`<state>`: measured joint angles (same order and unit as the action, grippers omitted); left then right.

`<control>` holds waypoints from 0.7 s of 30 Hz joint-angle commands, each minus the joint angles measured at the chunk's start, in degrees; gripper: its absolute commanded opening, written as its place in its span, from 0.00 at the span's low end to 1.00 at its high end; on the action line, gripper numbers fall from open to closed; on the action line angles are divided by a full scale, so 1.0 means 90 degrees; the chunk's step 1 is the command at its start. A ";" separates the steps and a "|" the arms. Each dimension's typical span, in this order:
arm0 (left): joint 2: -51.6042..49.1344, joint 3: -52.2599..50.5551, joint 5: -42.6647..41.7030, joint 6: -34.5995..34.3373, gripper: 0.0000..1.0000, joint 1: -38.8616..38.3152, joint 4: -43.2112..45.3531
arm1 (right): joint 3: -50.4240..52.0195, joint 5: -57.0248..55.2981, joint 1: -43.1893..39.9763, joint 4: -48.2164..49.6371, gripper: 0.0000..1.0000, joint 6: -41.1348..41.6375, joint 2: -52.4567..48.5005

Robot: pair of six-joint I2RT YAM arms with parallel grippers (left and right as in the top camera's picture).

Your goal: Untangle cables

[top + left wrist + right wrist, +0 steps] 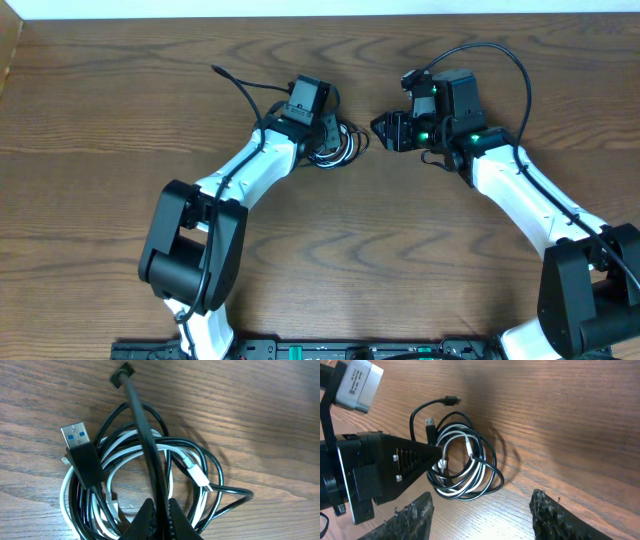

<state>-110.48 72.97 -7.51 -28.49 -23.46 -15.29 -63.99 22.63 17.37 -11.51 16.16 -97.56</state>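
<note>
Firmly shut on one strand of the black cable (pixel 136 410), the left gripper (pixel 159 512) works the mid-table coil it shares with the white cable (pixel 125 455). The right gripper (pixel 480 515) hangs open and empty just beside it. A slow lift looks wisest, so the loops slip free rather than tighten.

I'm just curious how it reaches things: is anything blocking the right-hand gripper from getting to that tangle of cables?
Nothing visible does. Only bare table lies between the open right gripper and the cables. The left gripper pinches the black cable from the bundle's far side.
</note>
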 commanded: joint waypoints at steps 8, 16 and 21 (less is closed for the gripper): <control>0.0131 -0.0044 0.0075 0.0087 0.11 0.0051 -0.0296 | -0.0002 0.0121 -0.0002 0.0440 0.63 -0.0143 -0.0556; 0.1625 -0.0024 0.0073 0.0085 0.32 0.0338 -0.0612 | -0.0002 0.0675 0.0000 0.0814 0.59 -0.0731 -0.1217; 0.2339 -0.0024 0.0044 0.0080 0.41 0.0318 -0.0806 | -0.0002 0.0770 0.0000 0.0930 0.52 -0.0809 -0.1503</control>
<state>-91.57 72.44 -7.33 -28.25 -20.36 -21.45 -64.01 27.64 17.37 -3.53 10.98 -109.69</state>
